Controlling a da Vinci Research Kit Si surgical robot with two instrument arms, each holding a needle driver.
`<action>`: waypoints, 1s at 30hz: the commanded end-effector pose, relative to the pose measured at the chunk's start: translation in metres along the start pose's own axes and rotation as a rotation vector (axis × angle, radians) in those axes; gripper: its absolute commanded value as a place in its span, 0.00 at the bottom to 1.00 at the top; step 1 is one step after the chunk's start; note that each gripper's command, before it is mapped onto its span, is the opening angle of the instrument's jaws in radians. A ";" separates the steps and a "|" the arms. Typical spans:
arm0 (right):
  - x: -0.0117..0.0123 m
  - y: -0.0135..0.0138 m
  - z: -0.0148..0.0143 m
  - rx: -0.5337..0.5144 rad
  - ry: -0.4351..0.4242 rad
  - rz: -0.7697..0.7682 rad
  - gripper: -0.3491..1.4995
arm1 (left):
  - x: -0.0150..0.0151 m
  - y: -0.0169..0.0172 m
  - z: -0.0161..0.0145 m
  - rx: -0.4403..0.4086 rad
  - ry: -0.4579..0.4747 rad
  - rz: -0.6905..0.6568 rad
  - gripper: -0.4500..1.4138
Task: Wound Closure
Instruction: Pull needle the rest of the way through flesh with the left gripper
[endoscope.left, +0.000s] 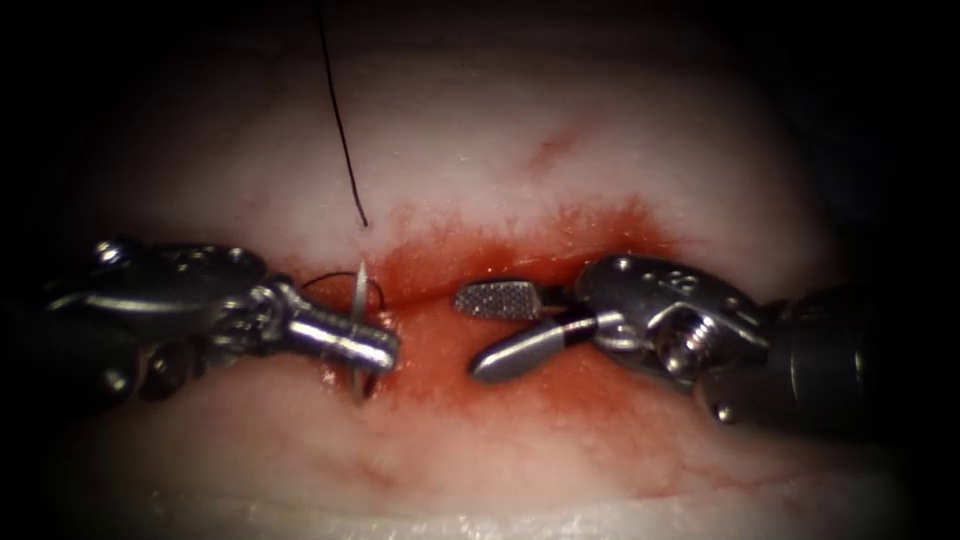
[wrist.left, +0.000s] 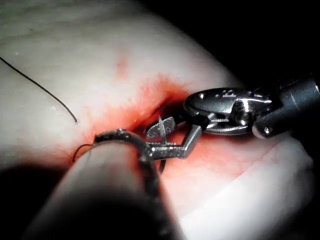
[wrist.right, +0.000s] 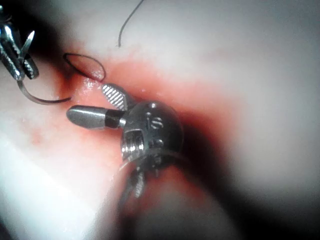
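The left claw (endoscope.left: 385, 345) sits left of centre in the endoscope frame, clamped shut on the needle (endoscope.left: 358, 300). It holds the needle partway along its curve, with the pointed tip standing up above the jaws and the rest of the arc running below them. In the right wrist view the needle's curve (wrist.right: 37, 97) seems to hang clear of the tissue (endoscope.left: 560, 130), though whether its lower end touches the surface cannot be told for certain. The right claw (endoscope.left: 500, 330) comes in from the right of the frame with its jaws spread wide and nothing between them, just beside the cut (endoscope.left: 440, 290) and apart from the needle.

A small loop of thread (endoscope.left: 335, 278) lies by the needle on the left stretch of the cut, and a longer strand (endoscope.left: 340, 120) runs up to the top edge of the frame. Red fluid (endoscope.left: 520, 245) stains the tissue around the cut.

By my reading, the needle is held ready between bites, with the right claw free to assist. The next move calls for a steady grip so the needle does not twist, and for keeping the loop clear of both jaws
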 end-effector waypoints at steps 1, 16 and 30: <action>-0.0010 -0.0007 0.0012 -0.001 -0.011 -0.045 0.87 | 0.0002 -0.0003 0.0003 -0.039 0.014 -0.033 0.00; -0.0024 -0.0013 0.0051 -0.035 -0.094 -0.227 0.83 | 0.0015 0.0051 -0.0023 -0.245 0.114 -0.079 0.00; -0.0072 0.0006 0.0071 -0.044 -0.222 -0.278 0.59 | 0.0023 0.0087 -0.0037 -0.245 0.129 0.023 0.00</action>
